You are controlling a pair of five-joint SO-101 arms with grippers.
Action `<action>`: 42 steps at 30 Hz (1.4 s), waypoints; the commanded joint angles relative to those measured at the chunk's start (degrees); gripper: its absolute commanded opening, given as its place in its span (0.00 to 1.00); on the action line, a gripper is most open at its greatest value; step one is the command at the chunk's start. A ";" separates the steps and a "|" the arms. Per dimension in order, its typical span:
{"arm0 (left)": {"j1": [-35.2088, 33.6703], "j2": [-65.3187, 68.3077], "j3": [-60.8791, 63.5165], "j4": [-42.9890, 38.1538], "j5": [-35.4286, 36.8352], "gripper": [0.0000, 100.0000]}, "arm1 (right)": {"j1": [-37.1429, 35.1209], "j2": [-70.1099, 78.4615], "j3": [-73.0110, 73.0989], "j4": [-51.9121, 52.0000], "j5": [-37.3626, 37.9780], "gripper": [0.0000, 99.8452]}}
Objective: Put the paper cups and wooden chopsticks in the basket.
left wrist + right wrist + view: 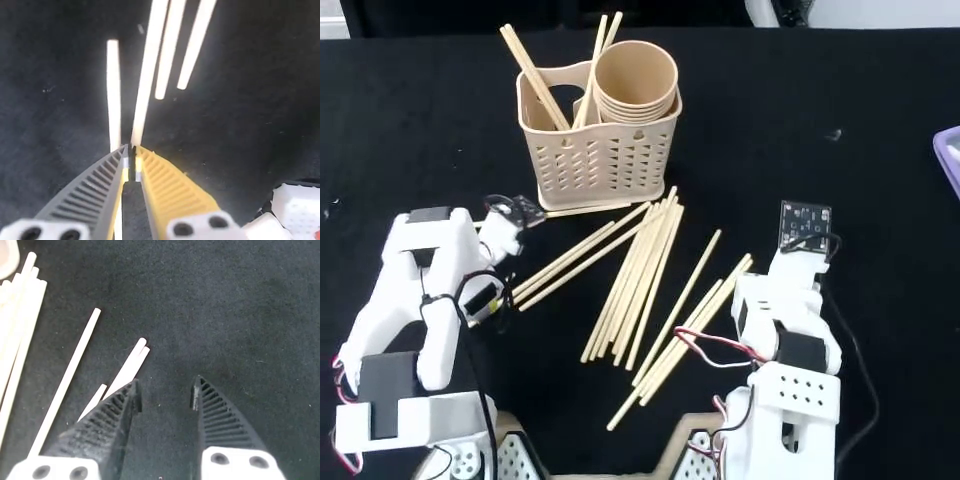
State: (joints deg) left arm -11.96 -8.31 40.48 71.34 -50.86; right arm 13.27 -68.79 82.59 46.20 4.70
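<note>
Handling these wooden chopsticks (640,275), you are dealing with light, stiff, smooth sticks that are likely to roll or pivot when pinched. They are lying loose in a fan across the middle of the high view, just below the basket (610,155). The basket is standing in the upper centre and already holding the stacked paper cups (635,75) and a few upright sticks.

Your left gripper (132,150) is pressing its jaws together on the near end of one chopstick (147,75), at the lower left of the fan. Gripping so close to the tip, you are risking the long free end swinging, so a hold nearer mid-length would probably be steadier.

Your right gripper (165,390) is hanging spread above the bare counter (240,315), beside the stick ends at the lower right of the fan, pinching nothing.
</note>
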 commanded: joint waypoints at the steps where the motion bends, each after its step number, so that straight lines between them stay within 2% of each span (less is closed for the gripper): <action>1: 1.01 -0.35 -2.95 0.44 -0.18 0.03 | 0.26 -1.10 -0.22 -1.23 -0.26 0.18; 11: 0.48 0.35 -4.35 -1.85 -0.35 0.04 | 0.26 -1.10 -0.31 -1.23 -0.26 0.18; 16: -1.36 0.35 -1.01 -8.18 -0.18 0.18 | 0.26 -1.10 -0.31 -1.23 -0.26 0.18; 18: -1.80 0.35 -0.66 -8.62 -0.18 0.20 | 0.26 -1.10 -0.31 -1.23 -0.26 0.18; 27: -1.98 0.88 -0.57 -8.88 -0.18 0.12 | 0.26 -1.10 -0.31 -1.23 -0.26 0.18; 33: -1.71 8.44 -1.89 -9.85 -0.18 0.06 | 0.26 -1.10 -0.31 -1.23 -0.26 0.18; 42: -1.36 7.82 -8.48 -5.36 3.43 0.03 | 0.26 -1.10 -0.31 -1.23 -0.26 0.18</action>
State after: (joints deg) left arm -13.19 1.45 35.65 64.66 -48.66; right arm 13.27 -68.79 82.59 46.20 4.70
